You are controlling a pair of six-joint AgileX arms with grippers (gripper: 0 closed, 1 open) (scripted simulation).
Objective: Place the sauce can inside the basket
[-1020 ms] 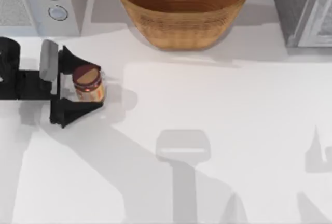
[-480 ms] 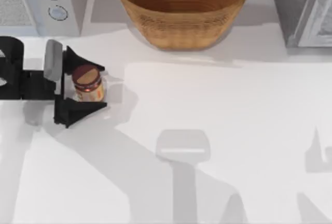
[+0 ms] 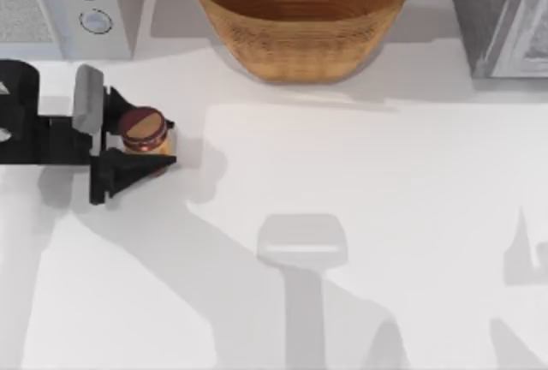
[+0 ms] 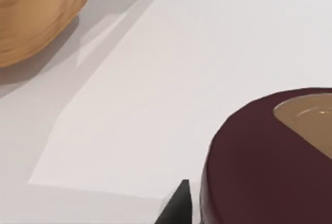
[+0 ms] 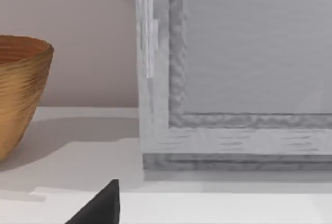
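Observation:
The sauce can (image 3: 143, 130), with a dark maroon lid and an orange label, stands at the table's left side. My left gripper (image 3: 158, 141) reaches in from the left edge and is shut on the can, one black finger on either side of it. In the left wrist view the can's lid (image 4: 270, 162) looms close, beside a black fingertip (image 4: 176, 208). The tan woven basket (image 3: 301, 44) sits at the back middle of the table, to the right of and beyond the can; its wall (image 4: 36, 16) also shows from the left wrist. A black part of my right gripper (image 5: 98, 208) shows low in the right wrist view, with the basket (image 5: 21, 89) farther off.
A grey appliance with two round knobs (image 3: 68, 6) stands at the back left, close behind the left gripper. Another grey appliance (image 3: 505, 14) fills the back right corner, its front panel (image 5: 233, 68) near the right wrist. The white tabletop (image 3: 342, 216) stretches across the middle and front.
The left gripper's fingers have closed in from either side onto the sauce can. The can has hardly moved.

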